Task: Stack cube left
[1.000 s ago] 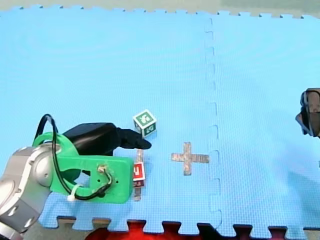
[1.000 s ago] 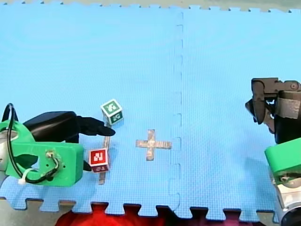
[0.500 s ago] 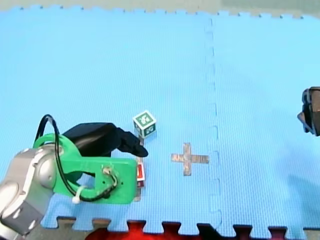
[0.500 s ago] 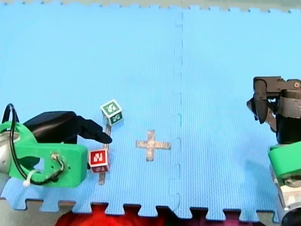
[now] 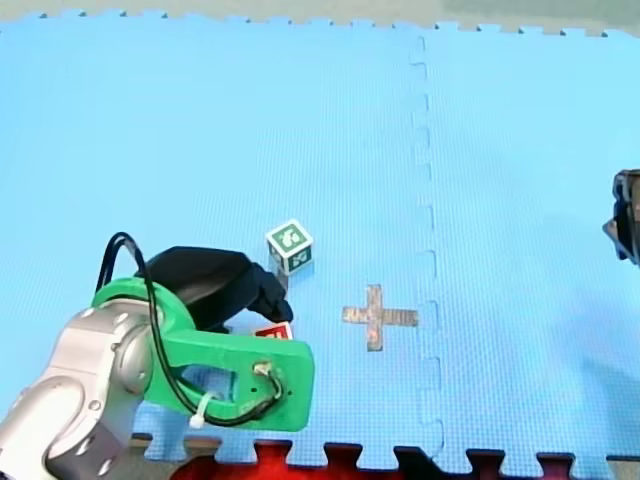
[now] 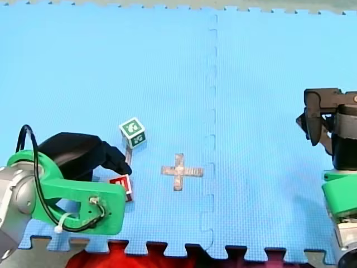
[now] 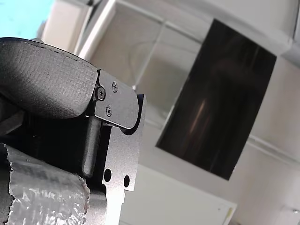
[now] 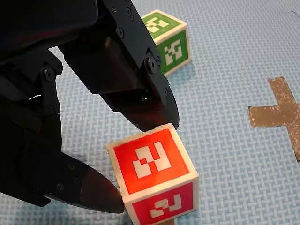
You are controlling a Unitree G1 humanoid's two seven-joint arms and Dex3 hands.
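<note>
Left hand (image 6: 83, 156) fingers are at red printed cube (image 8: 152, 176), which sits on the near-left blue foam mat (image 6: 251, 84), not lifted yet. Green printed cube (image 6: 133, 133) just beyond it, top bare. Lift and stack remain. Right hand (image 6: 323, 117) at right edge, empty.

A robotics lab, it seems — blue foam puzzle mat (image 5: 200, 120), tape cross (image 5: 377, 316), marker-coded green cube (image 5: 290, 247).

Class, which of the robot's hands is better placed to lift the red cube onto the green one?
Left. The left hand is at the red cube, with the green cube nearby; the right hand is far off.
</note>
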